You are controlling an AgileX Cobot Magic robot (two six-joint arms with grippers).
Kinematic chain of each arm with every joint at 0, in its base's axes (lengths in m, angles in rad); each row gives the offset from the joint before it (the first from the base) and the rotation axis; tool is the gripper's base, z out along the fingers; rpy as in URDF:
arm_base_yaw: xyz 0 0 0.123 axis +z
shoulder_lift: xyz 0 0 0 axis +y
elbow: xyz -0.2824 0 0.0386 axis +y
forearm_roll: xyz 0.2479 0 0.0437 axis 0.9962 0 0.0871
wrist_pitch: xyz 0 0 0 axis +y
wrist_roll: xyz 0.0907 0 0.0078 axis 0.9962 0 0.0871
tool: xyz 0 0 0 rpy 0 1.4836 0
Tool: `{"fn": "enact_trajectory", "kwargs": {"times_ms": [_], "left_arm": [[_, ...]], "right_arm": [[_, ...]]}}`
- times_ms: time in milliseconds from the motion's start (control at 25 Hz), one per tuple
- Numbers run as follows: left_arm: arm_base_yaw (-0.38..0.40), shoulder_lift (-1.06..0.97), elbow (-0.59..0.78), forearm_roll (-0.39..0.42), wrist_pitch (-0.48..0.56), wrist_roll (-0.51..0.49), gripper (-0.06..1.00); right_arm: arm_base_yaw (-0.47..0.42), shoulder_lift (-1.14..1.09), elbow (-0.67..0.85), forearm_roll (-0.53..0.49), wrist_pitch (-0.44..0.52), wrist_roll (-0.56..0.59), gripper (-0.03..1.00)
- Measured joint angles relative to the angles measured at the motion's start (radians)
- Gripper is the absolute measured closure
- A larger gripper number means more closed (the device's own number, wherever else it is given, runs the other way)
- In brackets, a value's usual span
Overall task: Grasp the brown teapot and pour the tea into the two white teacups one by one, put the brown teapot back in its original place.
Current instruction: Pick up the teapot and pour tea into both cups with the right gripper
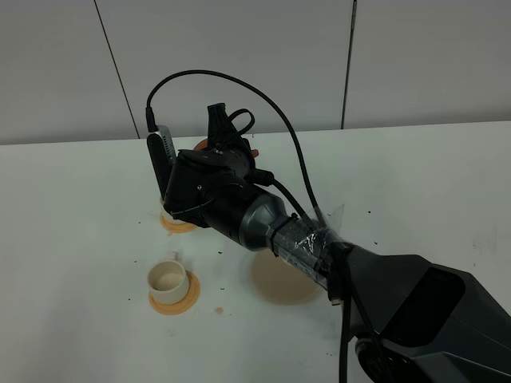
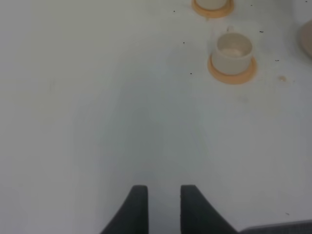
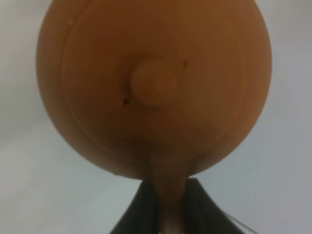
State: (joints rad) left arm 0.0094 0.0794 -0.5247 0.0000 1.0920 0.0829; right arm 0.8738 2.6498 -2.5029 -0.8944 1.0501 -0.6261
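Brown teapot [image 3: 153,87] is pinched at its loop handle by the right fingers [image 3: 142,207], one on each side of the handle. Its handle-to-spout axis runs straight away from the fingers. The lid and knob face the right wrist cam square-on, the spout is on the far side and hidden, and the tilt can't be read.

From the high cam the pot is almost fully hidden behind the right arm [image 1: 255,215]. That arm reaches from the near right corner diagonally to mid-table, over the far coaster [image 1: 177,226].

The beige disc [image 1: 275,287] is bare and partly under the arm. The near teacup [image 1: 168,278] sits upright on its orange coaster [image 1: 177,303], left of the disc. The far teacup [image 2: 212,3] is on its own coaster, cut off at the edge of the left wrist view.

The left fingers [image 2: 138,209] are slightly apart with a narrow gap and nothing between them. They hang over plain table [image 1: 64,239], well apart from the cups.

The table's far edge meets grey wall panels [image 1: 239,48]. There's wide open surface on the left and on the right.
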Motion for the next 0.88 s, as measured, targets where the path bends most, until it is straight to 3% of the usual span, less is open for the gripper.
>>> {"fn": "enact_trajectory", "kwargs": {"times_ms": [880], "left_arm": [[0.0, 0.0, 0.0, 0.0, 0.0, 0.0, 0.71]], "right_arm": [[0.01, 0.0, 0.0, -0.055, -0.03, -0.013, 0.87]]}}
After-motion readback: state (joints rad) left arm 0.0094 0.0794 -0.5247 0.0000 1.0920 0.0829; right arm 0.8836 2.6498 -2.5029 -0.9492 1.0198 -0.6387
